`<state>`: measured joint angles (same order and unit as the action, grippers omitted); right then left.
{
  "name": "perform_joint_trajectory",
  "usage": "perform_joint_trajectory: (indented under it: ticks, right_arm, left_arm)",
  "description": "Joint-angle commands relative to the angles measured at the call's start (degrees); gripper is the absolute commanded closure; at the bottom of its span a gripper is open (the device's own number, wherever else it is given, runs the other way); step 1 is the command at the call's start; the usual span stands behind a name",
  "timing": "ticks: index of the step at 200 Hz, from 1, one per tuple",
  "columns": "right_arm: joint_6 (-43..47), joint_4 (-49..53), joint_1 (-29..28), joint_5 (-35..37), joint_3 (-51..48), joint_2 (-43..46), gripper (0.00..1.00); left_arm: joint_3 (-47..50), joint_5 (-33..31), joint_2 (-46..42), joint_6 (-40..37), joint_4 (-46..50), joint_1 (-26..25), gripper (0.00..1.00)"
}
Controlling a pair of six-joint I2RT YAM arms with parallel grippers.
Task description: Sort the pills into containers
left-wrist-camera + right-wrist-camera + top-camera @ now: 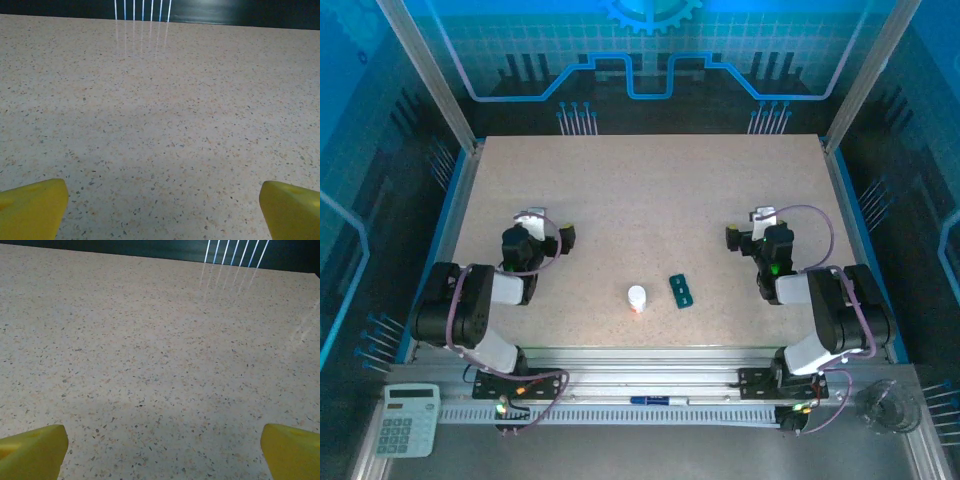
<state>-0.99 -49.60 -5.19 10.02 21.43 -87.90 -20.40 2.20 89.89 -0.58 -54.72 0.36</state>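
Observation:
A small teal-green pill box, the containers, lies on the speckled table near the front middle. Just left of it stands a little white bottle with an orange base; the pills themselves I cannot make out. My left gripper rests low at the left, well away from both. My right gripper rests at the right, also apart from them. In each wrist view the yellow fingertips stand wide apart over bare table, so my left gripper and right gripper are open with nothing between them.
A blue-lit wall and metal frame posts bound the table. On the front rail lie a calculator, a pen and a clear cup.

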Motion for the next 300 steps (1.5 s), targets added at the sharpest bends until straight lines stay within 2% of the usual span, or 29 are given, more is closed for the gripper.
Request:
perform_joint_trajectory:
  ticks: [1, 189, 225, 253, 277, 300]
  right_arm:
    - [0.99, -1.38, 0.35, -0.11, 1.12, -0.08, 0.0]
    - [0.84, -1.28, 0.84, -1.2, 1.16, 0.01, 0.0]
    - [0.3, -2.25, -0.15, 3.24, -0.59, 3.0, 0.0]
    - [-0.77, 3.57, -0.25, 6.16, 0.1, 8.08, 0.0]
    - [-2.55, 15.84, -0.26, 7.3, 4.13, 12.88, 0.0]
    - [-11.13, 26.83, 0.42, 7.32, 8.82, 16.56, 0.0]
  left_arm:
    - [0.52, -0.07, -1.12, -1.35, -1.8, -0.31, 0.01]
    - [-1.79, -1.13, -0.93, 0.58, 2.24, 0.88, 0.01]
    - [-1.66, -1.04, -2.94, 0.47, 3.7, 0.78, 0.01]
    - [-2.43, -2.3, -5.86, 0.93, 7.68, 0.8, 0.01]
    - [-3.2, -3.46, -8.89, 1.84, 12.25, 0.78, 0.01]
    - [-5.29, -3.91, -11.79, 3.61, 19.57, 0.78, 0.01]
